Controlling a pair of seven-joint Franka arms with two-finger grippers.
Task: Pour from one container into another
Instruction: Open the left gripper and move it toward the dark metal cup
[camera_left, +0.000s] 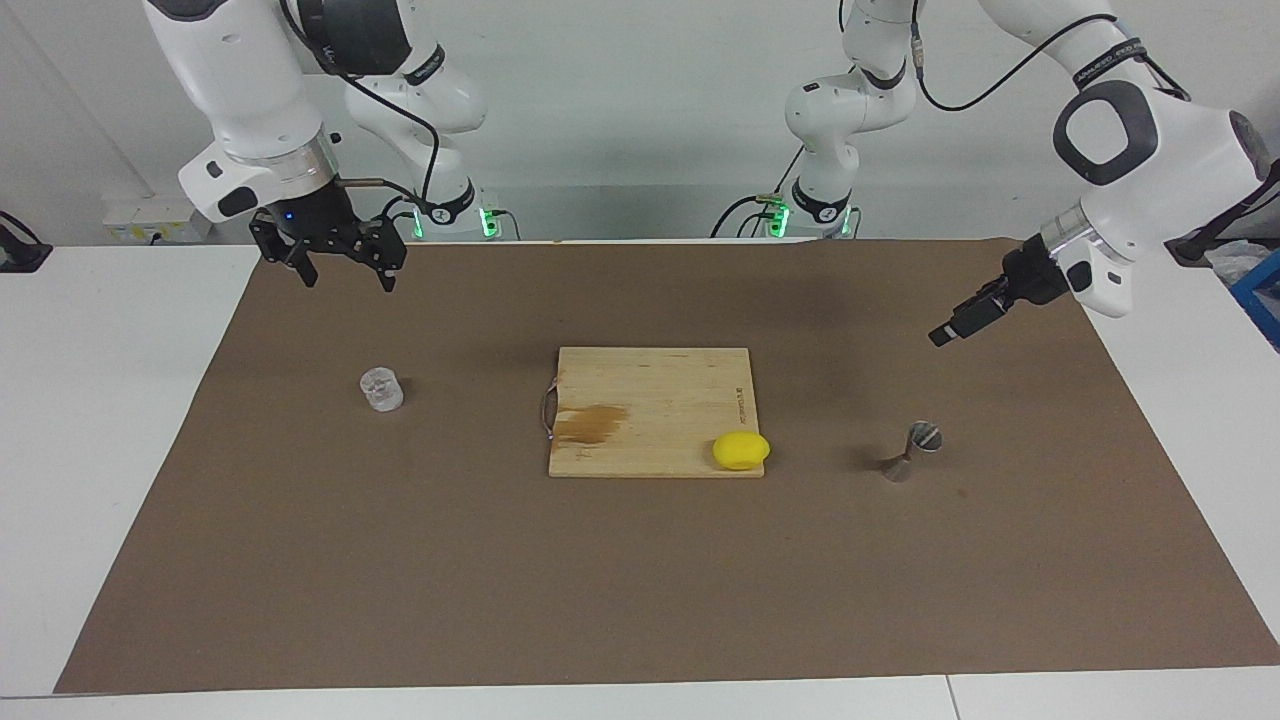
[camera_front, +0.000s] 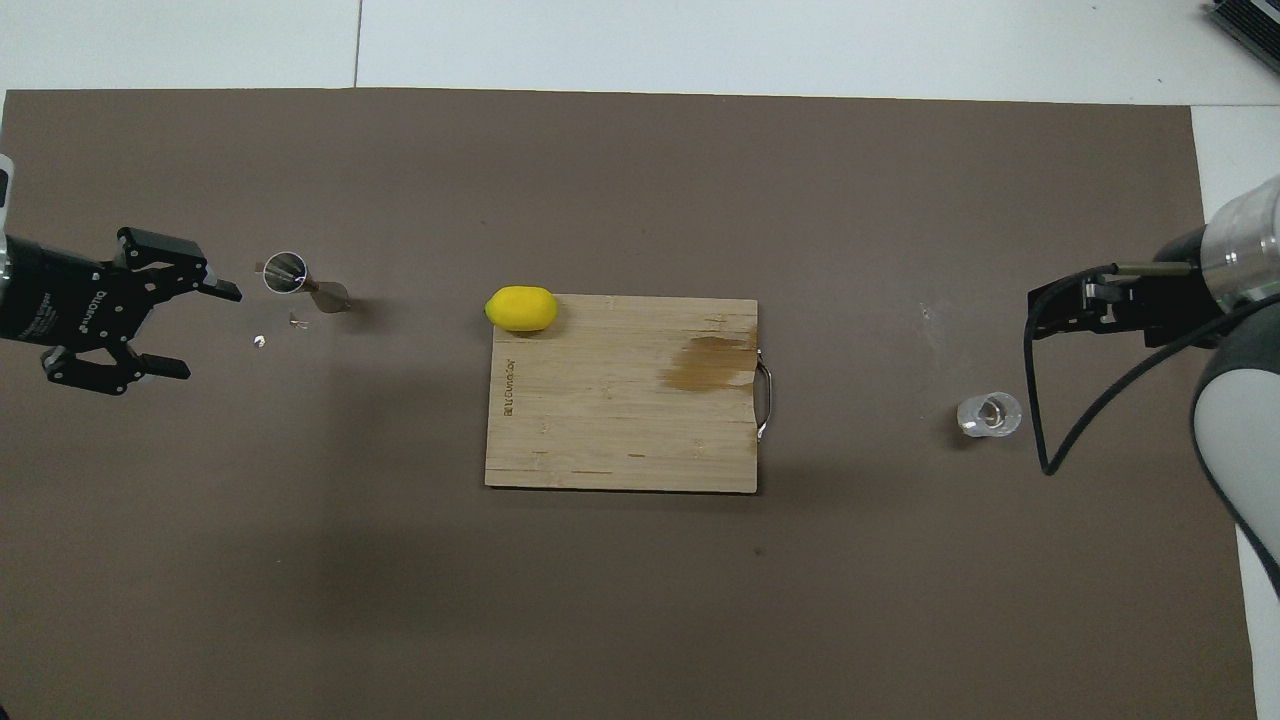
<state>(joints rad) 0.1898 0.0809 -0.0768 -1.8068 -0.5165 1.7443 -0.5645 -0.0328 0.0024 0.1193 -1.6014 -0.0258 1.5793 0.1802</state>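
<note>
The right gripper (camera_left: 345, 268), black with two angular fingers, hangs in the air with its fingers spread apart and holding nothing, over the brown mat toward the right arm's end of the table. The left gripper (camera_front: 165, 330), also black and boxy, hangs empty with its fingers parted, over the mat at the left arm's end, near the jigger.

The clear cup (camera_left: 381, 389) stands upright on the mat toward the right arm's end. It is squat and cylindrical, with thick transparent walls. The metal jigger (camera_left: 912, 452) stands on the mat toward the left arm's end. It is grey and hourglass-shaped, two cones joined at a narrow waist, with its open round mouth showing. A few tiny pale specks (camera_front: 260, 341) lie on the mat just beside it.

Between the two containers lies a rectangular wooden cutting board (camera_left: 650, 400), pale and fine-grained, with a dark stain and a thin metal handle on the edge facing the cup. A smooth yellow lemon (camera_left: 741, 450) rests on the board's corner nearest the jigger, overhanging the edge.

A matte brown mat (camera_left: 400, 560) covers most of a white table (camera_left: 100, 400). The white arms rise against a plain white wall (camera_left: 640, 100).
</note>
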